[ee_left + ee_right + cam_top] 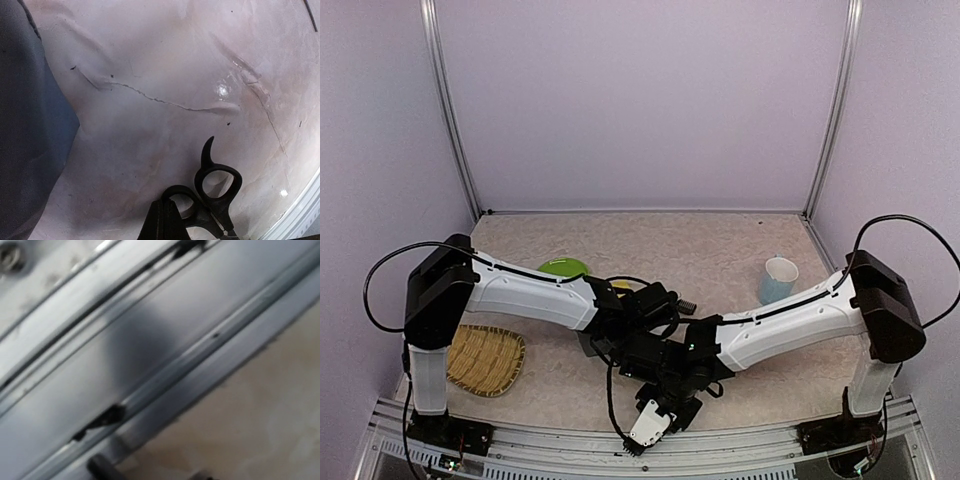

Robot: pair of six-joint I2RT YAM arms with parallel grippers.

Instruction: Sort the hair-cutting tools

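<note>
Top view: both arms meet over the bench [740,250]. The left tool [635,350] and right tool [645,432] crowd together, and I cannot tell either grip.

Left wrist: black-handled scissors [216,192] are just beside its visible finger [159,222], with a grey pouch [30,130] to the left.

Right wrist: a blurred metal rail [150,355] lies ahead.

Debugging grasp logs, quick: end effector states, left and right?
Left end effector: closed; one finger shows beside the black-handled scissors.
Right end effector: partly open; its camera shows blurred rail, table top and fingertips.

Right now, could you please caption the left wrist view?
Black-handled scissors near the bottom edge of a creased table, grey pouch at left.
</note>
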